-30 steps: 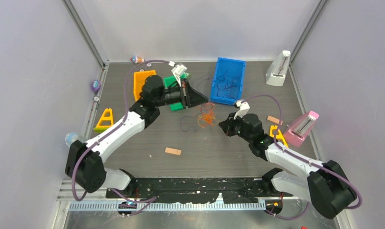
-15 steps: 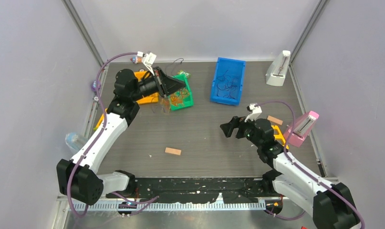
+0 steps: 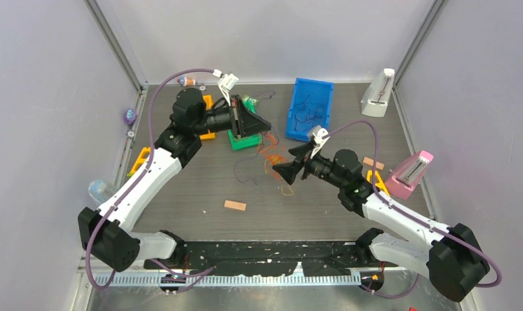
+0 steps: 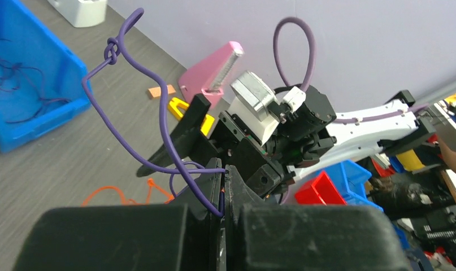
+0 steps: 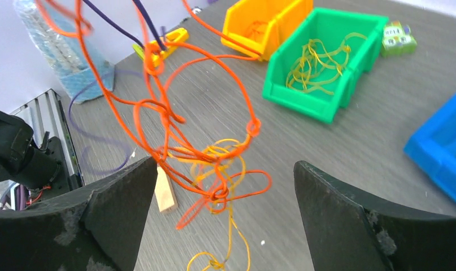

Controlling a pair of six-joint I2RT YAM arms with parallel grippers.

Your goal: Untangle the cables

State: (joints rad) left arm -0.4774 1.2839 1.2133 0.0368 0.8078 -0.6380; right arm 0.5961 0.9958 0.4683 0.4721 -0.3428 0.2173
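Wood comes nearest: one small block lies on the tabletop well in front of the green bin, and a second block sits far to that bin's right. Past the first block the right tool stands wide open, gripping nothing. It faces the cables, an orange-red, yellow and purple knot too tangled to count, just right of the green bin. At the green bin's right edge the left tool is clamped on a purple strand. There are three bins: the green one holding yellow wires, an orange bin on its left, and a blue bin to its right. Two wedge stands, pink and white, stand farther right.
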